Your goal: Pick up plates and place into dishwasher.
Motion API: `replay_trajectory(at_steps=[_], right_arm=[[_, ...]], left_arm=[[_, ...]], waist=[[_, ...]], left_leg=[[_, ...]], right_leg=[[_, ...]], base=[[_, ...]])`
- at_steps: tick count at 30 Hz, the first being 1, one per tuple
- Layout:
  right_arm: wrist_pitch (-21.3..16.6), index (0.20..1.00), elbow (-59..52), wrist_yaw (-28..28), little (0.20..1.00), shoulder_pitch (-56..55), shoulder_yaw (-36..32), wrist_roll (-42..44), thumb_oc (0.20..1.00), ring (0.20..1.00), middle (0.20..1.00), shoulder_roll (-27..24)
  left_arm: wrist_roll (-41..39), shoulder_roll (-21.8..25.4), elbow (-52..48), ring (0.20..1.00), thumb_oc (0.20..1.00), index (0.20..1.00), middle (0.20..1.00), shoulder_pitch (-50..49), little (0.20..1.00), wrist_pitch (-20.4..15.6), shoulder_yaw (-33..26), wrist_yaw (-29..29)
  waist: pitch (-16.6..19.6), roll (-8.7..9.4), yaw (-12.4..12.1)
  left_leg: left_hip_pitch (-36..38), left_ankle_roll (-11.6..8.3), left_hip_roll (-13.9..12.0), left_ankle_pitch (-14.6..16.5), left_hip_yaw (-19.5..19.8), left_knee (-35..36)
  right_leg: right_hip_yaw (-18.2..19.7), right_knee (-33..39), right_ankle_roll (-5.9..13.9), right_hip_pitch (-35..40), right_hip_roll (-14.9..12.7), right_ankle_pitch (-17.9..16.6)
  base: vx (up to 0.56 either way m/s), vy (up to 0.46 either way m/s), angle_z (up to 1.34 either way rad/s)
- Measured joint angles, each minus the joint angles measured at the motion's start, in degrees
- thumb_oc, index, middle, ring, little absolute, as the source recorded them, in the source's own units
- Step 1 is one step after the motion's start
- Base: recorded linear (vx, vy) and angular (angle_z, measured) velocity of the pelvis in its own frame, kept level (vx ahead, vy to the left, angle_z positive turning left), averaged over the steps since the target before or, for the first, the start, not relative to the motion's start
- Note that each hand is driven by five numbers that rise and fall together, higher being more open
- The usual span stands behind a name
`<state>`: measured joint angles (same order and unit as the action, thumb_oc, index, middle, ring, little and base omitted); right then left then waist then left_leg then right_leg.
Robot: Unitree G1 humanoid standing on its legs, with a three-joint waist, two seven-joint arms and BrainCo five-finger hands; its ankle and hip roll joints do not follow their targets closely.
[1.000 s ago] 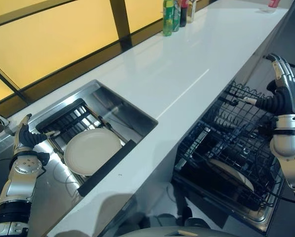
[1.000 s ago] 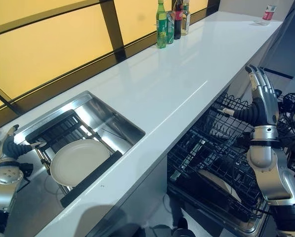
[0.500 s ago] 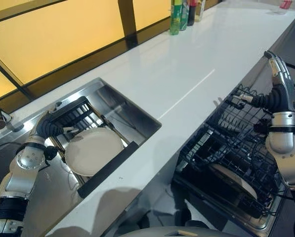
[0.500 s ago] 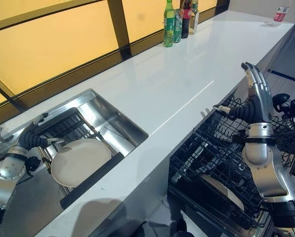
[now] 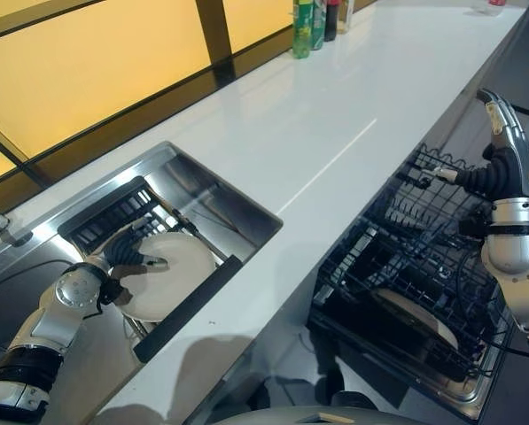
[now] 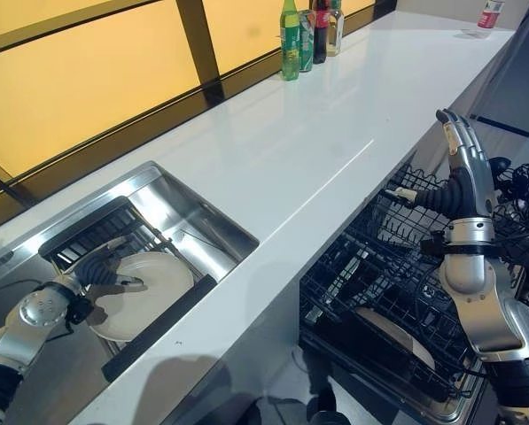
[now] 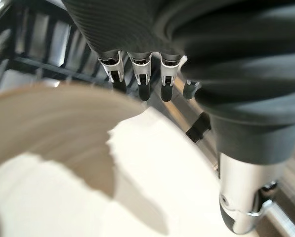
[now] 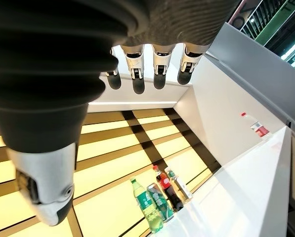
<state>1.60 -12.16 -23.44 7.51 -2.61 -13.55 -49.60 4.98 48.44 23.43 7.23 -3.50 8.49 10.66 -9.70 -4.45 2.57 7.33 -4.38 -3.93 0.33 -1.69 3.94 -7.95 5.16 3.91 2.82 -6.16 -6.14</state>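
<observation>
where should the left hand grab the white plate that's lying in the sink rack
Probably at the rim on the plate's window-side edge, where the left hand hovers with fingers over the far rim and thumb above the face. It lies nearly flat on the sink rack, and a dark bar blocks the counter-side edge.

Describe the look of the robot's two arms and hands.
Both arms are silver-grey metal with rounded joint housings. The left hand and right hand each wear a dark ribbed cover over palm and thumb base, with silver fingers ending in dark tips and a separate silver thumb.

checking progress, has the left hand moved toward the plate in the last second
Yes. The left hand has come from the sink's left edge to over the plate.
</observation>
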Motion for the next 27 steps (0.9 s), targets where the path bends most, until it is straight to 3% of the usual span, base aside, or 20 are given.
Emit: replay_trajectory(at_steps=[17, 23, 27], right_arm=[[1.3, 1.0, 0.0, 0.1, 1.0, 0.0, 1.3, 1.5, 1.0, 1.0, 1.0, -2.4], [1.9, 1.0, -0.1, 0.1, 1.0, 0.1, 1.3, 1.9, 1.0, 1.0, 1.0, -3.0], [2.2, 1.0, -0.1, 0.1, 1.0, 0.1, 1.3, 1.9, 1.0, 1.0, 1.0, -3.0]], left_arm=[[7.5, 0.1, 5.1, 1.0, 1.0, 1.0, 1.0, 3.8, 1.0, 9.2, 0.5, 3.4], [7.0, 2.1, 5.0, 1.0, 1.0, 1.0, 1.0, 6.0, 1.0, 10.7, 1.7, 11.3], [-0.1, 3.8, 4.3, 1.0, 1.0, 1.0, 1.0, 6.5, 1.0, 11.2, 1.6, 17.6]], waist=[[-1.0, -0.77, 1.1], [-1.5, -0.78, 1.2], [-2.1, -0.9, 1.1]], left_leg=[[0.1, -0.02, 0.1, -0.3, -0.4, 0.5], [0.1, -0.05, 0.1, -0.3, -0.6, 0.5], [0.1, -0.05, 0.1, -0.3, -0.6, 0.5]], right_leg=[[0.4, 0.0, 0.35, -0.2, 0.0, 0.1], [0.4, 0.0, 0.35, -0.4, 0.1, 0.1], [0.4, 0.0, 0.35, -0.3, 0.1, 0.1]], base=[[0.01, 0.006, 0.0], [0.0, -0.004, 0.0], [0.0, 0.0, 0.0]])
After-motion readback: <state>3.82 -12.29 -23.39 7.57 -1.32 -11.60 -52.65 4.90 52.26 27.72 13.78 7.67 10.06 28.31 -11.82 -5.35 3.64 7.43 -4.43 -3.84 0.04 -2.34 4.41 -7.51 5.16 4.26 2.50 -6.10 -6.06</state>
